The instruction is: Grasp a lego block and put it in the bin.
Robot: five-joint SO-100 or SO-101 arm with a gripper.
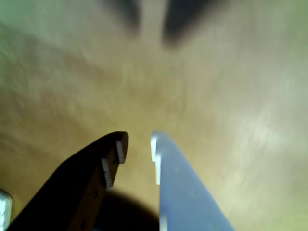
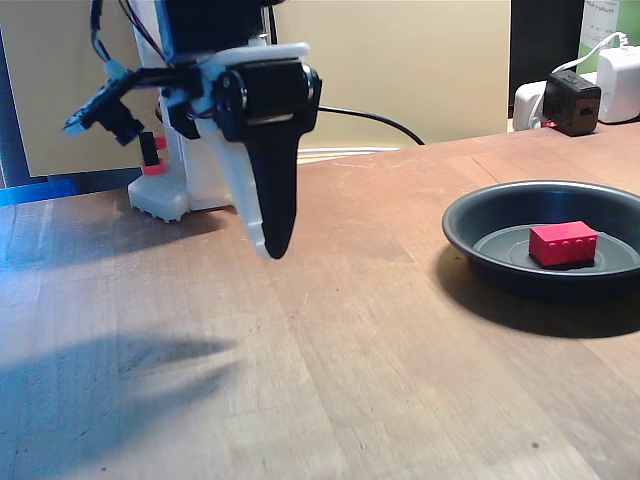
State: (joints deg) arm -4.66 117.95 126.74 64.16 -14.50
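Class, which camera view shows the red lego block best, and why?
The fixed view: the lego block lies sharp and unobstructed on the bin's floor. The blurred wrist view offers bare wood and the gripper.

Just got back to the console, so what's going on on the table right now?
The red lego block already lies inside the bin, the dark round pan at the right of the fixed view. The gripper hangs above the bare wooden table at the left, well away from the pan. In the wrist view its fingers are slightly apart with nothing between them. The placing looks done; the arm is holding nothing.
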